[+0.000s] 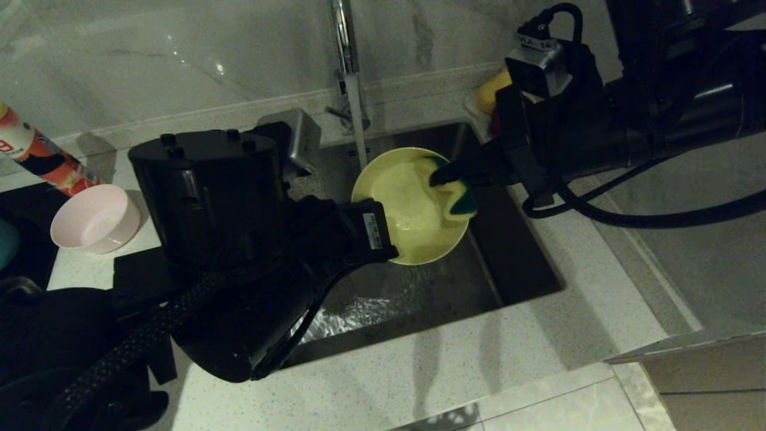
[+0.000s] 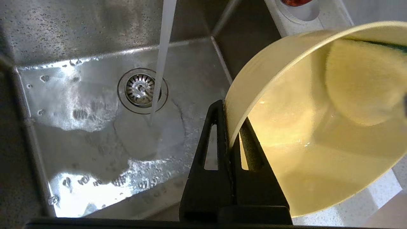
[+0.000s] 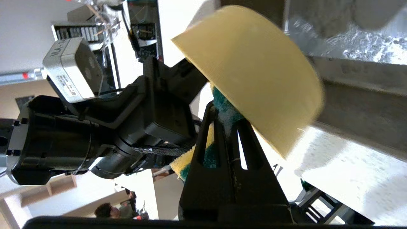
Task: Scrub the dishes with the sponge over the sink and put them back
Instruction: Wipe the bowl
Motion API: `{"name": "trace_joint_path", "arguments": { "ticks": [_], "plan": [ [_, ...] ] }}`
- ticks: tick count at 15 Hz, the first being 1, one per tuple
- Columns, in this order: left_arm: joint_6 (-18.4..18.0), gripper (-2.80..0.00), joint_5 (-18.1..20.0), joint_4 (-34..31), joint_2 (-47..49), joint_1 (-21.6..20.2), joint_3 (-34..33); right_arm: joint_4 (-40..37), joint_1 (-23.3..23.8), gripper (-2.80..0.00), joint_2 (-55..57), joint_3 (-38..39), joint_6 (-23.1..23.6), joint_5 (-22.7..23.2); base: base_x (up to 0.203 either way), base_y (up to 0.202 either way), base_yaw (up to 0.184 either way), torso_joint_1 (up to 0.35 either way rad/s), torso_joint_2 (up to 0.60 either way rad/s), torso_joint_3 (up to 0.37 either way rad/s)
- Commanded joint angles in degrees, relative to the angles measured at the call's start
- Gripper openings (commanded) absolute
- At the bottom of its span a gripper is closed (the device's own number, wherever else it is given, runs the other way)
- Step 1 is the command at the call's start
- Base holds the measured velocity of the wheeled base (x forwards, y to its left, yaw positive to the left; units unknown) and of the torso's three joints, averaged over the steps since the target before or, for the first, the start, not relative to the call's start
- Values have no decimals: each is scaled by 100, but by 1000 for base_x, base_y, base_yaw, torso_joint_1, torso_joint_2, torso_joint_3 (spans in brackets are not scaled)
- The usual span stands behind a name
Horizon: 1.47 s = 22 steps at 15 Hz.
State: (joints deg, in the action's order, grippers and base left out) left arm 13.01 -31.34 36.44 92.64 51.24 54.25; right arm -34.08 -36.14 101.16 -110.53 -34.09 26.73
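A yellow bowl (image 1: 407,209) hangs tilted over the steel sink (image 1: 514,257), its opening facing up and to the right. My left gripper (image 1: 389,242) is shut on the bowl's lower-left rim, one finger inside and one outside (image 2: 229,121). My right gripper (image 1: 446,173) is shut on the green-and-yellow sponge (image 1: 458,194), which is pressed into the inside of the bowl near its upper-right rim. In the right wrist view the sponge (image 3: 182,161) sticks out beside the fingers under the bowl (image 3: 254,73). A pale pink bowl (image 1: 96,218) stands upright on the counter at the left.
Water runs from the tap (image 1: 344,42) in a thin stream (image 2: 162,57) beside the bowl onto the drain strainer (image 2: 142,90). An orange bottle (image 1: 36,152) lies at the back left. A white dish with fruit (image 1: 488,93) sits behind my right gripper.
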Motion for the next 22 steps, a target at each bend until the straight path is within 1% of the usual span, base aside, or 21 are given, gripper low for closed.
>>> {"name": "trace_joint_path", "arguments": {
  "ticks": [1, 5, 7, 9, 12, 17, 22],
  "plan": [
    [24, -280, -22, 21, -9, 0, -2, -35, -171, -280, 142, -4, -21, 21, 0, 0, 0, 0, 0, 0],
    [44, -280, -22, 27, -9, -8, -20, -66, -229, -280, 164, 8, -37, 16, 0, 0, 0, 0, 0, 0],
    [47, -280, -30, 30, -51, -8, -20, -92, -97, -280, 53, 63, -37, 16, 0, 0, 0, 0, 0, 0],
    [44, -280, -31, 21, -105, -8, -20, -104, 214, -280, -49, 158, -29, 8, 0, 0, 0, 0, 0, 0],
    [26, -280, -39, 12, -167, -19, -11, -300, 292, -280, -254, 279, -10, 7, 0, 0, 0, 0, 0, 0],
    [44, -280, 3, 25, -158, -105, 42, -287, 47, -280, -87, 498, -13, 7, 0, 0, 0, 0, 0, 0],
    [53, -280, -2, 30, -176, -113, 51, -256, -302, -280, 233, 301, -28, -1, 0, 0, 0, 0, 0, 0]
  ]
}}
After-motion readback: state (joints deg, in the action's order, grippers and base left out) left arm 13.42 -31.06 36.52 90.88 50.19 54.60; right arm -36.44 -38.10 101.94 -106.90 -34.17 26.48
